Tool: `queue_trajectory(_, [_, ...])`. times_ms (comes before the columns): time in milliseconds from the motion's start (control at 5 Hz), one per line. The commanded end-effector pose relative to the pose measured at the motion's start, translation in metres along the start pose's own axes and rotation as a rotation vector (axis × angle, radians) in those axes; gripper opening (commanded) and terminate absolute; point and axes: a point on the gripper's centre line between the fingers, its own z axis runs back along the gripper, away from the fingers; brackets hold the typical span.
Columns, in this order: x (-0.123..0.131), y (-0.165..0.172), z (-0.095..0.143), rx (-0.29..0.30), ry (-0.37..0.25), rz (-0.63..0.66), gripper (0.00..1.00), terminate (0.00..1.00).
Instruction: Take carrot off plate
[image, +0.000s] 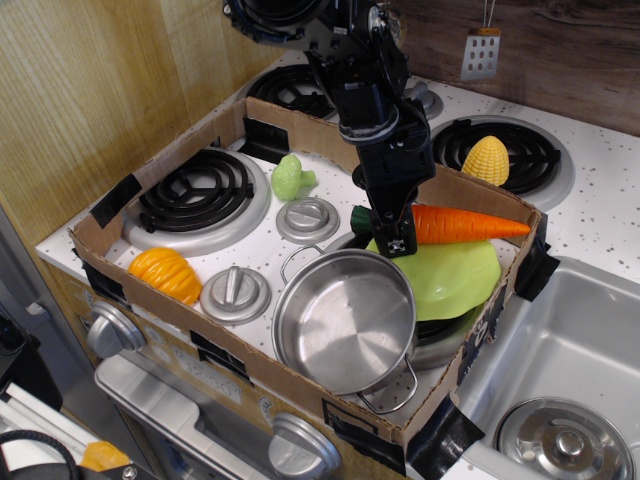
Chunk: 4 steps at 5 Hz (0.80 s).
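The orange carrot (465, 224) with its dark green stem end lies across the far rim of the lime-green plate (450, 285), tip pointing right. It looks slightly raised. My gripper (397, 232) comes down from above and is shut on the carrot's thick end, just right of the stem. The plate sits on the right front burner, and its left part is hidden behind the steel pot (345, 320).
A cardboard wall (250, 365) rings the stove top. Inside are an orange pumpkin (165, 273), a green vegetable (291, 177) and burner knobs. Yellow corn (484, 158) sits on the back right burner outside the wall. A sink (560, 360) lies to the right.
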Motion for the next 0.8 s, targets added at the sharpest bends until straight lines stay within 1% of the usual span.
queue_trajectory(0, [-0.005,0.000,0.027,0.106,-0.001,0.051,0.00,0.00])
queue_trajectory(200, [-0.010,0.006,0.042,0.111,0.010,0.087,0.00,0.00])
queue_trajectory(400, [-0.028,0.023,0.054,0.192,0.049,0.060,0.00,0.00])
queue_trajectory(600, [-0.043,0.041,0.065,0.165,0.058,0.117,0.00,0.00])
